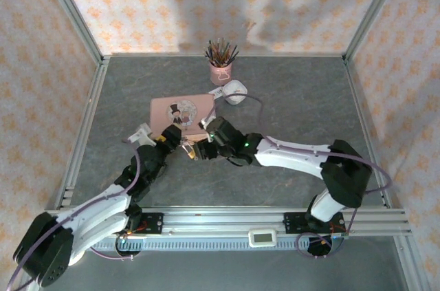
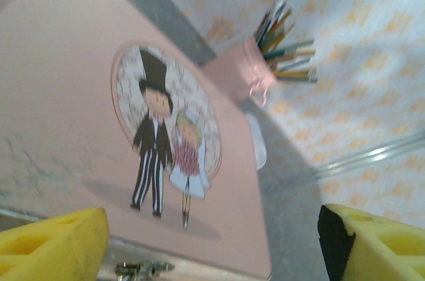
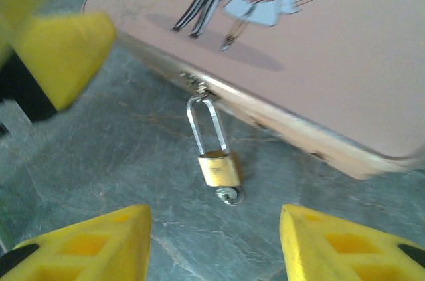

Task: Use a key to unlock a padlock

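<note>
Over the grey table (image 1: 295,98), at the six o'clock edge of the pink illustrated tin box (image 1: 180,109), your left gripper (image 1: 173,141) and right gripper (image 1: 198,149) meet. Through the left wrist, its yellow fingers (image 2: 53,244) stand wide with nothing between. Through the right wrist, the right gripper gapes empty too. At its twelve o'clock the tiny brass-bodied padlock with thin silver shackle (image 3: 218,168) is hooked through the tin's latch (image 3: 198,87). Reckon it light, rigid, slick and free to swing: pinch the flat brass sides.

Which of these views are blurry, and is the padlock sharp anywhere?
Left wrist view: smeared throughout, tin and pencil cup soft. Right wrist view: padlock fairly crisp, upper left corner motion-blurred. Top view: sharp, with broad shadows on the back wall.
</note>
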### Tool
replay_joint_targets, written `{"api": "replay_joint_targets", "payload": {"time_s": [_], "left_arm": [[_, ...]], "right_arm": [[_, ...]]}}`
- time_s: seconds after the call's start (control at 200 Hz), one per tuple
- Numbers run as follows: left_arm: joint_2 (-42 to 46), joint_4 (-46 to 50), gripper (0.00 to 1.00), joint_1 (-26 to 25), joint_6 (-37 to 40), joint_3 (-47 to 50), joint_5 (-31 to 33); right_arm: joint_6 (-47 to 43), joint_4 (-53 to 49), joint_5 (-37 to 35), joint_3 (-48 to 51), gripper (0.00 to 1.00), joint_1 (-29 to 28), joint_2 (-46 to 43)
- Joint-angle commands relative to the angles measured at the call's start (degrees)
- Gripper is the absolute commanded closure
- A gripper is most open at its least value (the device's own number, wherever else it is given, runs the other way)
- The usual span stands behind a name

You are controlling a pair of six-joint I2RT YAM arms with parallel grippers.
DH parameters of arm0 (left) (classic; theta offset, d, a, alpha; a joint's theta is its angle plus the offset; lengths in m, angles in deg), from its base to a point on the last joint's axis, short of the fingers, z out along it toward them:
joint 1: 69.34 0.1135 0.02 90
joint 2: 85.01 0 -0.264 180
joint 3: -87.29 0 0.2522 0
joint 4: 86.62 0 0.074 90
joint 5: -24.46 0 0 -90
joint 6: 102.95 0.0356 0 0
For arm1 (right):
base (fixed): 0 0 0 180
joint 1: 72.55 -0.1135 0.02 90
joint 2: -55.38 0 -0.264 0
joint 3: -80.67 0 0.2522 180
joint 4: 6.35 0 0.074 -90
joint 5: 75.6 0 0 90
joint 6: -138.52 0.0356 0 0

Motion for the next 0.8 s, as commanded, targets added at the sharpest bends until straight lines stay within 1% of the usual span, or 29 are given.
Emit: {"api": "replay_joint_targets", "payload": {"time_s": [0.0,0.06,0.155,0.25,0.3,0.39,0.445,0.596,0.651,0.796], "left_arm": [[2.5,6.7,0.21,1.8,-0.8,1.5,-0.3],[2.6,7.0,0.24,1.8,-0.9,1.8,-1.7],[2.0,6.7,0.31,1.8,-1.4,2.5,-5.8],[1.4,6.5,0.35,0.5,-4.1,3.8,-9.1],[1.3,6.0,0.35,-1.9,-5.6,4.7,-8.5],[0.6,5.7,0.36,-6.8,-7.4,5.6,-4.4],[-0.9,3.8,0.36,-8.1,-8.5,6.4,-3.0],[-8.9,-1.7,0.36,-9.0,-7.7,5.1,-2.2],[-13.1,-3.4,0.36,-9.3,-6.9,4.0,-1.8],[-24.0,-11.6,0.38,-9.4,-6.2,1.3,-3.2]], "right_arm": [[-1.2,-4.6,-2.7,-2.9,0.48,-0.7,3.8],[-0.4,-4.4,-2.5,-3.3,0.48,-0.6,4.9],[1.2,-3.0,-3.4,-2.9,0.48,-0.6,4.7],[2.5,-1.6,-4.4,-1.9,0.47,-0.3,3.6],[3.5,-0.6,-4.1,-1.1,0.47,0.4,3.0],[5.2,1.3,-2.2,0.9,0.47,1.9,2.0],[6.1,2.6,-0.9,2.3,0.47,3.0,1.2],[8.1,6.5,1.3,6.7,0.48,5.7,-2.0],[8.4,7.4,1.5,7.9,0.48,6.4,-3.2],[8.4,8.3,1.2,10.2,0.49,7.0,-5.6]]}}
